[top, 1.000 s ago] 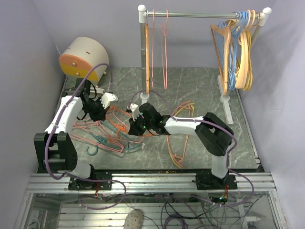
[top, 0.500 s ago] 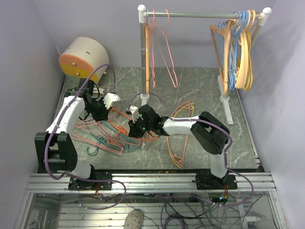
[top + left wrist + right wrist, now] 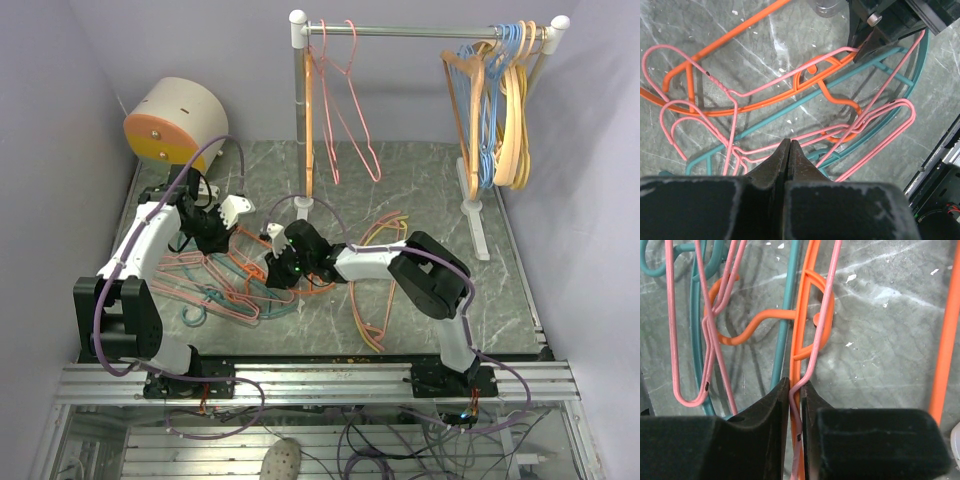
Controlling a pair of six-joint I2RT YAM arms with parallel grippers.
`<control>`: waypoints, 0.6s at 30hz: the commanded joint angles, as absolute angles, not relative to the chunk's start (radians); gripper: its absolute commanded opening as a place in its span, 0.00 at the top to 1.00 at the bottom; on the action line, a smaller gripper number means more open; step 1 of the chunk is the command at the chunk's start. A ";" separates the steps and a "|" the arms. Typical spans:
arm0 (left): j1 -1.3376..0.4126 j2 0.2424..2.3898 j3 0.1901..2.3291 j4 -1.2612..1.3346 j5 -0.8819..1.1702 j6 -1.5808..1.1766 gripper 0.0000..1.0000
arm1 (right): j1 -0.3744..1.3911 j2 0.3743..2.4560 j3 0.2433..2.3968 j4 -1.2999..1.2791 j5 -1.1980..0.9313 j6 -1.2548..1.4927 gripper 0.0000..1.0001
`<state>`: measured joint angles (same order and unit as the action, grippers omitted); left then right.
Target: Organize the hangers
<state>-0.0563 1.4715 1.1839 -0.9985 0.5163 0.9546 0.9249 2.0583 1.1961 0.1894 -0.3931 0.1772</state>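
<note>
Though strewn with hangers (image 3: 225, 283), grey marbled tabletop (image 3: 420, 190) between lilac walls (image 3: 60, 120).

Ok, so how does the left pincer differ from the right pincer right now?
The left pincer is shut with nothing in it; the right pincer is slightly open around a pink hanger, an orange hanger beside it. The left pincer works its own side; the right pincer reaches across from the other side. Both are at the same hanger pile.
</note>
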 commanded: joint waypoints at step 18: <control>-0.093 1.480 1.186 -0.968 0.512 0.930 0.93 | 0.924 2.056 1.276 0.158 -0.395 0.141 0.75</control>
<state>-0.0818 1.4738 1.1824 -0.9874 0.5068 0.9344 0.9249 2.0624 1.2362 0.1616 -0.3843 0.1562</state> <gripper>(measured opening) 0.071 0.294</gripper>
